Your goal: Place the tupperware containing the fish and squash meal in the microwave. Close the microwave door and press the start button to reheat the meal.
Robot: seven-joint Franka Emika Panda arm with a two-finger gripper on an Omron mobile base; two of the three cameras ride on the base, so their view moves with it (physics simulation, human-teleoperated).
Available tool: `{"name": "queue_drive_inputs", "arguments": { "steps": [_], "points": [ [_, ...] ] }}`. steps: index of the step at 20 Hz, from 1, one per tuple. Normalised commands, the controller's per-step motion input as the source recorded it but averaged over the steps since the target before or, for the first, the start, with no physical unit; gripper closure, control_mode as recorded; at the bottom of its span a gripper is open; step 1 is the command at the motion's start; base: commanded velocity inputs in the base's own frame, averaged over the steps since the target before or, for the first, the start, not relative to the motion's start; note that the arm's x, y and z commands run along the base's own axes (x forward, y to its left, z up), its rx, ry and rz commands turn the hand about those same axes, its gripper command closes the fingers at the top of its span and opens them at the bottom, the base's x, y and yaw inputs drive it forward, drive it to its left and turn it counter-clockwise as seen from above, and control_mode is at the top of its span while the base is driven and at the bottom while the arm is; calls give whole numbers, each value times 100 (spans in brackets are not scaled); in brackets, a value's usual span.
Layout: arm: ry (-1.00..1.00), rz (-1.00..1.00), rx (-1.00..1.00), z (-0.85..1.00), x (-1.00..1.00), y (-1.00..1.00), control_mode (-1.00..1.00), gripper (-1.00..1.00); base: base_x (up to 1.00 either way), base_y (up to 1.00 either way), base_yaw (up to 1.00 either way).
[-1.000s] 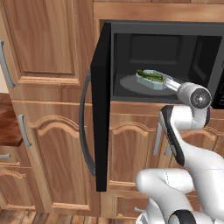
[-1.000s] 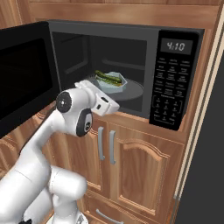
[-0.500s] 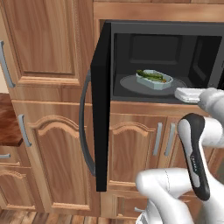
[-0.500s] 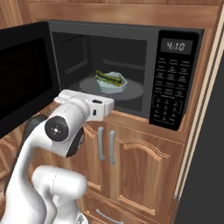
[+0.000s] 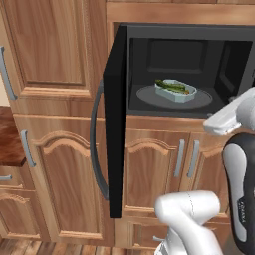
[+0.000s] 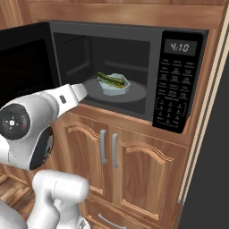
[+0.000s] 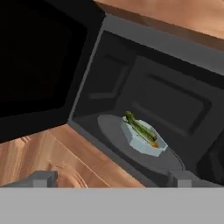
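Note:
The tupperware sits on the round turntable plate inside the microwave. It holds the fish and squash meal, green strips with a small orange bit. The microwave door stands wide open to the left, its curved handle facing outward. My gripper is open and empty, outside the oven in front of its lower edge, looking in at the container. Its fingertips are spread far apart.
The black keypad panel with a lit clock is on the oven's right. Brown wooden cabinet doors lie below and to the left. A dark tall panel stands at far right. The open door sticks out into the room.
My hand has drawn back out of the microwave opening, away from the container, and the arm has folded lower. The container stays on the turntable.

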Motion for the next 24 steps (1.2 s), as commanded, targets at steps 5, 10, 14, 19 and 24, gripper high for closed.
{"name": "queue_drive_inputs", "arguments": {
  "steps": [5, 10, 14, 19, 24],
  "points": [
    [24, 4, -47, 21, -63, 27, -100, -100, 0, 0, 0],
    [9, 1, -45, 1, -80, 31, -100, -100, 0, 0, 0],
    [-11, 1, -37, -22, -90, 42, -100, -100, 0, 0, 0],
    [-25, 1, -26, -37, -57, 32, -100, -100, 0, 0, 0],
    [-6, 0, -19, 0, -20, 37, -100, -100, 0, 0, 0]
  ]
}}
